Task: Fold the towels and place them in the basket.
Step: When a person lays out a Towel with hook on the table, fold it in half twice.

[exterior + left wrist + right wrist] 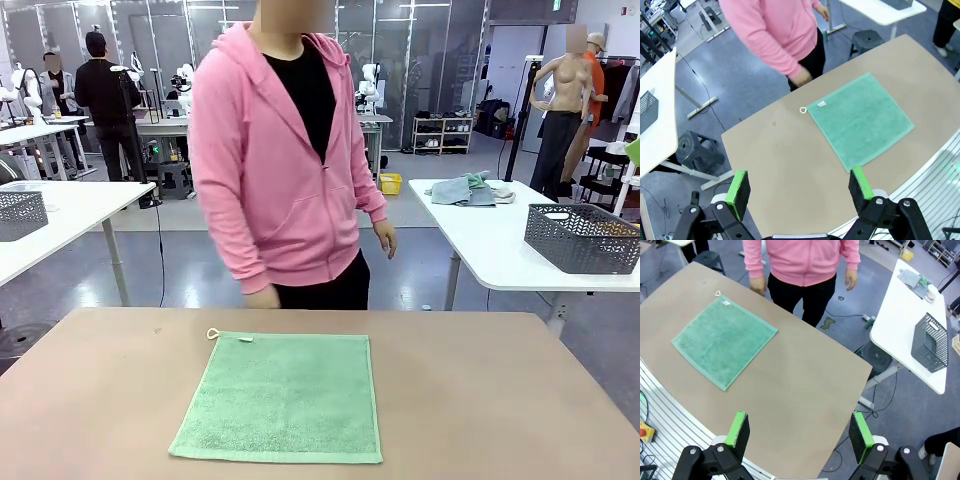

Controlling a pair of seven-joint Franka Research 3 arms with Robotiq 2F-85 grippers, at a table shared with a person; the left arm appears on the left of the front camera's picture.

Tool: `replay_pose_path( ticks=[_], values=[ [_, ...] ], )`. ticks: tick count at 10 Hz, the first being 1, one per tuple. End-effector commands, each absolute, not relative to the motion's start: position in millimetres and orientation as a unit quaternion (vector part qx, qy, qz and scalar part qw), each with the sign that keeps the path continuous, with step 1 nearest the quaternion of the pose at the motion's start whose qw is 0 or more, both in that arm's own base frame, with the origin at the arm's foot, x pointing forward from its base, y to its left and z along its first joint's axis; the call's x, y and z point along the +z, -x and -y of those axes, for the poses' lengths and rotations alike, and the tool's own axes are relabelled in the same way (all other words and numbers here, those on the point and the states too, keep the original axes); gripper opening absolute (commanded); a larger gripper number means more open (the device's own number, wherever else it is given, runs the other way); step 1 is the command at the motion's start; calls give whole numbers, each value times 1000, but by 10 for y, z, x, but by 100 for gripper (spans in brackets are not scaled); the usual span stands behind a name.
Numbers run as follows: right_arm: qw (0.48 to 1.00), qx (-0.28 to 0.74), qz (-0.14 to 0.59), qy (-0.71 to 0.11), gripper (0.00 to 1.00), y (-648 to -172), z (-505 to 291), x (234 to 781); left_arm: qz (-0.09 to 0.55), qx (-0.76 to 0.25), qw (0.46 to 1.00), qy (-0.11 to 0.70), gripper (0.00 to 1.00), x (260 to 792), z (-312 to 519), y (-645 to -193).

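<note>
A mint green towel (280,400) lies spread flat on the brown table (500,400), near its front middle, with a small loop at its far left corner. The left wrist view looks down on the towel (860,117) from high up, and my left gripper (799,182) stands open and holds nothing. My right gripper (799,426) is also open and holds nothing, high over the table with the towel (725,342) far off to its upper left. A dark grey mesh basket (582,238) stands on a white side table to the right, apart from my table.
A person in a pink hoodie (285,150) stands at the table's far edge, one hand (262,297) low by the rim. Another grey basket (20,213) sits on a white table at the left. Crumpled cloths (468,190) lie on the right white table.
</note>
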State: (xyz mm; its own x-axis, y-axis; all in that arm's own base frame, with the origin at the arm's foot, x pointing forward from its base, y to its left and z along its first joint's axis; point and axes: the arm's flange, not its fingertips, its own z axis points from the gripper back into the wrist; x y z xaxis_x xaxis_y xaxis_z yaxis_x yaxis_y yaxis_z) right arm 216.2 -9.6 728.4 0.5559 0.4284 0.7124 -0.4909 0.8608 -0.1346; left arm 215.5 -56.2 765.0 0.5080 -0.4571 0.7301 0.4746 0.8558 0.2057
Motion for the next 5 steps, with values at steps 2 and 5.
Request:
replay_pose_path(
  ticks=[2,5],
  values=[
    [882,256,392,-42,100,-2166,85,7291,421,-269,866,10,100,7673,577,-2152],
    [882,256,392,-42,100,-2166,85,7291,421,-269,866,10,100,7673,577,-2152]
  ],
)
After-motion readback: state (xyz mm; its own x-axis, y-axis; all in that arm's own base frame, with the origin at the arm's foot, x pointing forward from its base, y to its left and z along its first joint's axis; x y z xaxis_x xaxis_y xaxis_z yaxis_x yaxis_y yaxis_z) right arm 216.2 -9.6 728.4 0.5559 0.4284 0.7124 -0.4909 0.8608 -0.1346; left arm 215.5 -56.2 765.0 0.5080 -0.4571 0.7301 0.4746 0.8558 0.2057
